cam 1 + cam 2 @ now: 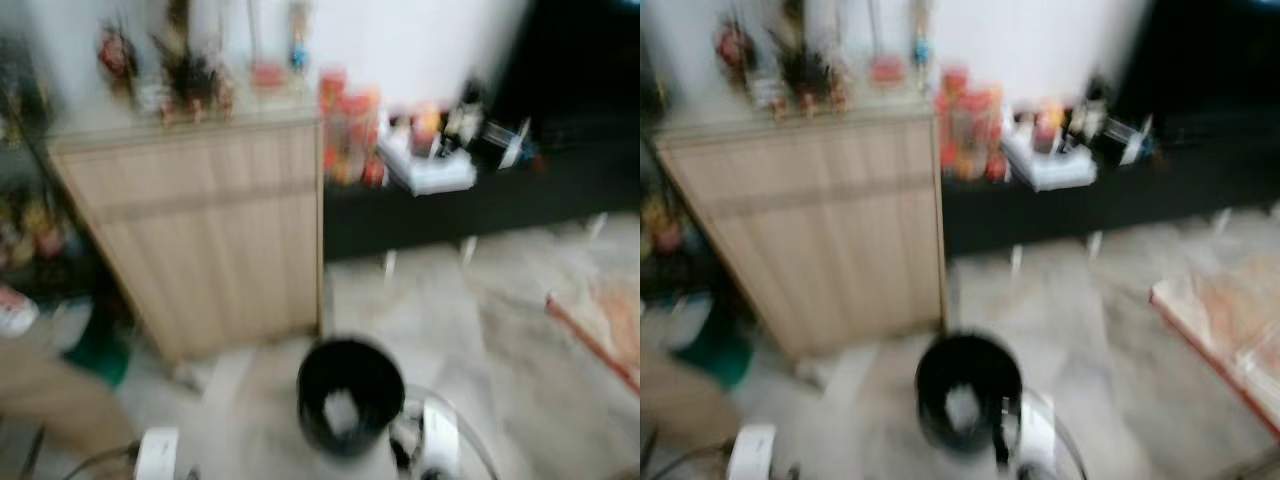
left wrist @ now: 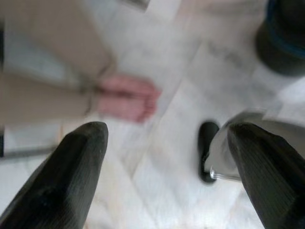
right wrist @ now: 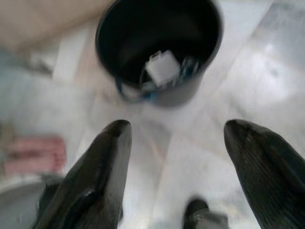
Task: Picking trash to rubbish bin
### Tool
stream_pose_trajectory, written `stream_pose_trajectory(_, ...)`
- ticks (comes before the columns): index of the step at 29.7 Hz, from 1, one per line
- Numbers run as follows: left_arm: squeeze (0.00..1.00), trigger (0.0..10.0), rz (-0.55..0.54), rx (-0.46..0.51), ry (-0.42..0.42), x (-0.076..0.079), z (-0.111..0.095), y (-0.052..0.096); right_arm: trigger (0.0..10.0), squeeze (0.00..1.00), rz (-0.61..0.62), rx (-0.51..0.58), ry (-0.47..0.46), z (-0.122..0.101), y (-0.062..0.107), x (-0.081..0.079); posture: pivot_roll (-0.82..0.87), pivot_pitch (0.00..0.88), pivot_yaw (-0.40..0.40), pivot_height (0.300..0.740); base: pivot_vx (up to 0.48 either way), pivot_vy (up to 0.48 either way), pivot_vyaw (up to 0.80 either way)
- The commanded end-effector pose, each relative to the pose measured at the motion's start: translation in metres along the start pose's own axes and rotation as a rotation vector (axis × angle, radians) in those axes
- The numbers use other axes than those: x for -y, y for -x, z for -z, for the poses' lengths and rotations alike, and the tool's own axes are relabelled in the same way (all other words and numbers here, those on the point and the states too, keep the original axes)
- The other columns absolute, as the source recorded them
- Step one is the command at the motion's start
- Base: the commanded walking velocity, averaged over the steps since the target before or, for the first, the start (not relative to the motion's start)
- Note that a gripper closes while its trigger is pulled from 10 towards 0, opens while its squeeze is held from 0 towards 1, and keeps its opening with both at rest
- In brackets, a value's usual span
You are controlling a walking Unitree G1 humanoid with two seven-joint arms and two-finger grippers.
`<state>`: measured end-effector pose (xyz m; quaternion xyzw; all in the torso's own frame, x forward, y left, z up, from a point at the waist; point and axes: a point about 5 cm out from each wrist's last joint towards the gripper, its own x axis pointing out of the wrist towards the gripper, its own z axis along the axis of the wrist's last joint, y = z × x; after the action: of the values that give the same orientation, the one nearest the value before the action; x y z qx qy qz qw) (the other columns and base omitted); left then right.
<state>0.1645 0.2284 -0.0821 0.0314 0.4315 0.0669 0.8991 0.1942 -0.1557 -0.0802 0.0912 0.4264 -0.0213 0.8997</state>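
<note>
A black round rubbish bin (image 1: 350,393) stands on the pale marble floor just ahead of me, in front of a wooden cabinet. Inside it lies white crumpled trash (image 3: 163,68) with something blue beside it. My right gripper (image 3: 177,176) hangs open above the floor near the bin (image 3: 159,45), nothing between its fingers. My left gripper (image 2: 167,179) is also open over the floor, holding nothing. The bin's edge (image 2: 283,38) shows in a corner of the left wrist view. All views are blurred.
A light wooden cabinet (image 1: 205,230) with ornaments on top stands behind the bin. A low black bench (image 1: 480,195) carries bottles and a white box. A person's bare foot (image 2: 126,98) and trouser leg are close on my left. A table stands at right.
</note>
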Motion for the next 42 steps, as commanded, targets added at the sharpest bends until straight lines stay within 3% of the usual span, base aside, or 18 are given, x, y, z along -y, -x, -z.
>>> stream_pose_trajectory(1,0.00,10.0,-0.009,0.054,-0.010,-0.0038,-0.0193,-0.0041,10.0,0.00,-0.017,0.000,0.001,-0.0015,-0.0011,-0.0069,0.00,0.000,0.022,0.740,0.000,0.000,0.00)
stream_pose_trajectory(42,0.00,10.0,-0.018,0.060,0.010,-0.0013,-0.0174,-0.0036,10.0,0.00,-0.029,0.036,0.014,-0.0081,-0.0019,-0.0078,0.00,0.000,0.004,0.740,0.000,0.000,0.00)
